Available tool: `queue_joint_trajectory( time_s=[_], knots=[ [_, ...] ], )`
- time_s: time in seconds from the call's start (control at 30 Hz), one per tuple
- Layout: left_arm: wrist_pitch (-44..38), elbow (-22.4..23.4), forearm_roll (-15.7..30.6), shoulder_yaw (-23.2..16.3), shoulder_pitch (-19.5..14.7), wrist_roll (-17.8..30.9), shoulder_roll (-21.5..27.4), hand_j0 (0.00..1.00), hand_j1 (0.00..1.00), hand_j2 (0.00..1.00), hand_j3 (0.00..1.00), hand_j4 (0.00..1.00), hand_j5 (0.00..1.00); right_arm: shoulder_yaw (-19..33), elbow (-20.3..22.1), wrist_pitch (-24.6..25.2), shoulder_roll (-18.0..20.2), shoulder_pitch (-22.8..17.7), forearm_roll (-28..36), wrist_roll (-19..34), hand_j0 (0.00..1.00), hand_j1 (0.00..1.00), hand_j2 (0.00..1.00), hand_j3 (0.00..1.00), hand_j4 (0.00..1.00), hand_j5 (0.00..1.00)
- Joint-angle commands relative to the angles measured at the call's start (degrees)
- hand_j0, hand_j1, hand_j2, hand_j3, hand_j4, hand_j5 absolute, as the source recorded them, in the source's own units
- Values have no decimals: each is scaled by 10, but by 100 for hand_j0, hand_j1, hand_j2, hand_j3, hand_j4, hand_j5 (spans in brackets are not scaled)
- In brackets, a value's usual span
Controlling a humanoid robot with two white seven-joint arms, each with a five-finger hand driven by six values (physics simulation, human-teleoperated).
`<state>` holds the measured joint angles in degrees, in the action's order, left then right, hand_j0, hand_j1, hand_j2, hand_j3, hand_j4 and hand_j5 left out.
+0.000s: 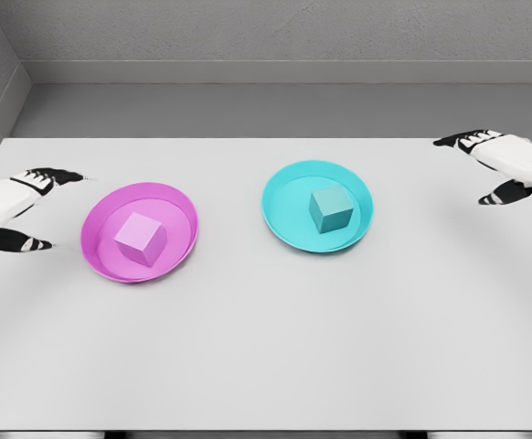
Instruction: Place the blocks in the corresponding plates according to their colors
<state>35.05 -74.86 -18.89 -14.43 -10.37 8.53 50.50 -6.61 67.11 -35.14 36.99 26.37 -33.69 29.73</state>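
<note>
Where the smooth, matte white table (266, 366) spreads across the head view, two shallow round plates are seen set side by side near its middle, well apart from each other. The pink plate (98, 251) lies to the left; it is a glossy, plastic-looking dish with a raised, gently flared rim and a flat inner well. A pink block (141, 239), a plain cube with sharp edges and a flat, unmarked surface, is seated in that well, turned slightly so that one corner faces forward. The teal plate (284, 187) lies to the right and a little farther back, of the same round, rimmed shape and the same smooth finish. A teal block (331, 209), likewise a plain cube, is rested inside it, close to the centre. Each block is thus found in the plate of its own colour.

The left robot hand (30, 210) is shown at the left edge, just beside the pink plate but not touching it; its white shell ends in dark, jointed fingers that are spread apart and hold nothing. The right robot hand (494, 166) is shown at the right edge, well clear of the teal plate, its dark fingers also held apart around nothing. A grey, rough-textured wall (266, 37) is seen behind the table.
</note>
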Motion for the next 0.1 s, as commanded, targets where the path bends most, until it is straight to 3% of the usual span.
queue_joint_trajectory(
  time_s=[0.0, 0.07],
  knots=[
    [0, 9, 7, 36, 0, 0, 7, 100, 100, 100, 100, 100, 100, 1, 0, 1, 1, 0, 5, 0, 100, 100, 100, 100, 100, 100],
    [0, 9, 7, 37, 7, 0, 19, 100, 100, 100, 100, 100, 100, 1, -1, 1, 0, 0, 4, 0, 100, 100, 100, 100, 100, 100]
  ],
)
